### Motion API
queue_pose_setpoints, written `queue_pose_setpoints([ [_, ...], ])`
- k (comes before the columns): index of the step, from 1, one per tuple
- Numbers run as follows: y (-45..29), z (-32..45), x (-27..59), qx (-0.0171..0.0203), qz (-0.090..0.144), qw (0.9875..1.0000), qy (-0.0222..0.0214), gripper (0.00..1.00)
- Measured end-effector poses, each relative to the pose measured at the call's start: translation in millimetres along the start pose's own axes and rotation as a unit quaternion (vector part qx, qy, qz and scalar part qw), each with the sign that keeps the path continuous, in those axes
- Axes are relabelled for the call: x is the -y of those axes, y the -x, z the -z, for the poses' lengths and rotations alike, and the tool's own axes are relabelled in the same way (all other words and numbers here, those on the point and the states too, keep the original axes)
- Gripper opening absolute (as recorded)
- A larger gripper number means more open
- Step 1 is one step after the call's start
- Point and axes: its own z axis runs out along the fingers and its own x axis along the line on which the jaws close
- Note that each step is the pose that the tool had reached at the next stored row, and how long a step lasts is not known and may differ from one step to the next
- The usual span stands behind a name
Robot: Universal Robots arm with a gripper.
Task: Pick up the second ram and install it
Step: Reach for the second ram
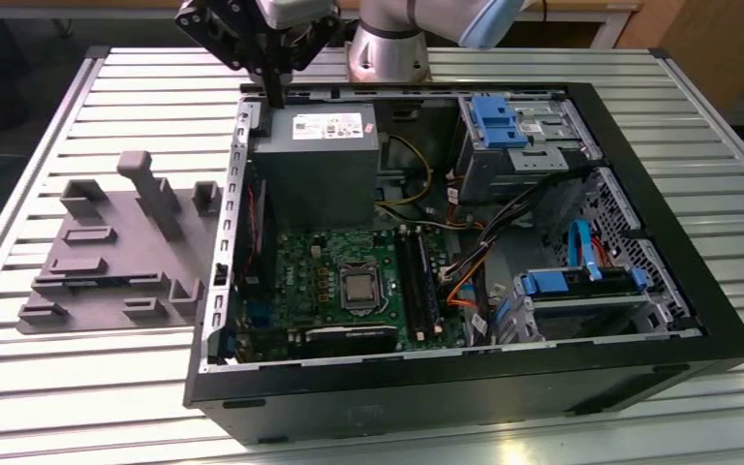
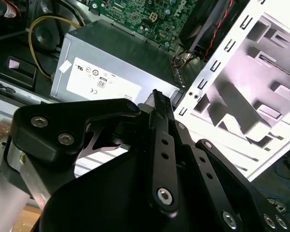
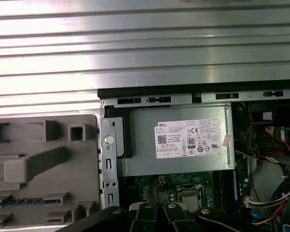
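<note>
Second ram axis: the second ram [image 1: 104, 282] lies with its long axis running from the exterior view's left to the exterior view's right, crosswise to the black memory slots [image 1: 414, 281] of the motherboard [image 1: 305, 276].
Second ram pose: it stands on edge, sunk in a groove of the gray fixture tray [image 1: 88, 242], so just its top edge shows.
Second ram look: a thin, long blue strip, seen also in the first wrist view [image 3: 24, 199]; chips and label cannot be made out.
Second ram place: lower left of the exterior view, on the tray outside the open computer case [image 1: 476, 387], just beside the case's wall.
Hand: the hand [image 1: 275, 105] hangs at the top of the exterior view over the far edge of the case, beside the power supply [image 1: 314, 165], well apart from the second ram.
Hand state: in the second wrist view the hand [image 2: 155, 93] has its fingertips together, with nothing seen between them.
Desk: a slatted metal desk [image 1: 62, 387] carries the tray and the case.
</note>
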Motion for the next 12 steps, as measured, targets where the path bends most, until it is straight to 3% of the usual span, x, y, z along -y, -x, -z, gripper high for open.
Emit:
queue_pose_setpoints([
  [12,-8.7,0.3,0.6,0.0,0.0,1.0,0.0,0.11],
])
